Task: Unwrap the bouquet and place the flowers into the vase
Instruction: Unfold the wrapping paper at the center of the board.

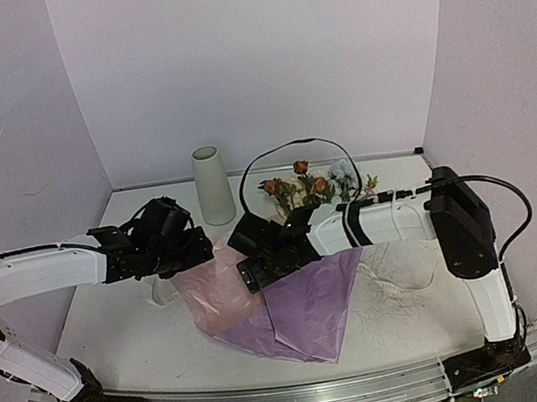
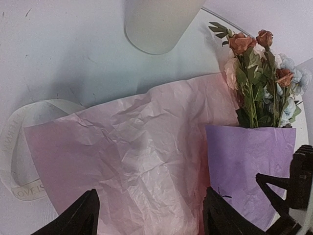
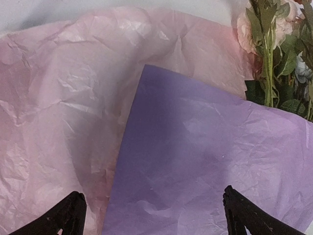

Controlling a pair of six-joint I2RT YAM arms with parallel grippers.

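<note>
The fingers of the left gripper [image 2: 149,221] stand wide apart, holding nothing, above the pink paper [image 2: 127,156]. Those of the right gripper [image 3: 154,218] spread as wide, empty, over the purple paper [image 3: 205,161] wrapping the stems of the flowers [image 2: 259,73], which lie at two o'clock in the left wrist view, with the vase [image 2: 156,22] at twelve. To unwrap well, I would pinch only a purple edge and peel it away from the blooms. The ribbon [image 2: 22,166] at eight o'clock reads "LOVE IS"; its other letters are unclear.
</note>
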